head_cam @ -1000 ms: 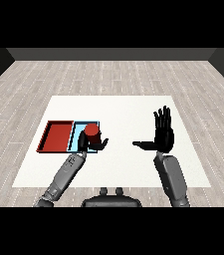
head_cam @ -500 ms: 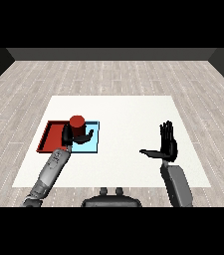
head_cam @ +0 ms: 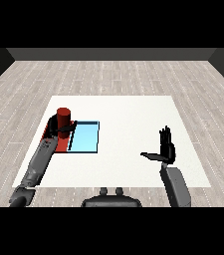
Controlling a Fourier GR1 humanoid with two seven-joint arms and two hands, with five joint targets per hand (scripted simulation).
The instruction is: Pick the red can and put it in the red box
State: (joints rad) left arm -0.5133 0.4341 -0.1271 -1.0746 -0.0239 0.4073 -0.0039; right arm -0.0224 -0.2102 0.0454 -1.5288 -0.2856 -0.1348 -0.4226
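The red can (head_cam: pixel 63 118) stands upright over the red tray (head_cam: pixel 49 131), which my left forearm largely covers. My left hand (head_cam: pixel 58 129) is curled round the can's lower part. Whether the can rests on the tray floor or hangs just above it, I cannot tell. The light blue tray (head_cam: pixel 85 137) lies directly to the right of the red one and holds nothing. My right hand (head_cam: pixel 166 149) hovers over the white table at the right, fingers straight and pointing up, thumb out to the left, far from both trays.
The white table (head_cam: pixel 128 114) spreads wide behind and between the trays and my right hand. Grey wooden floor surrounds it. My left forearm (head_cam: pixel 40 162) runs from the lower left corner up to the red tray.
My left hand has carried the can leftward, from above the blue tray to over the red tray. My right hand has sunk lower and drawn back toward me.
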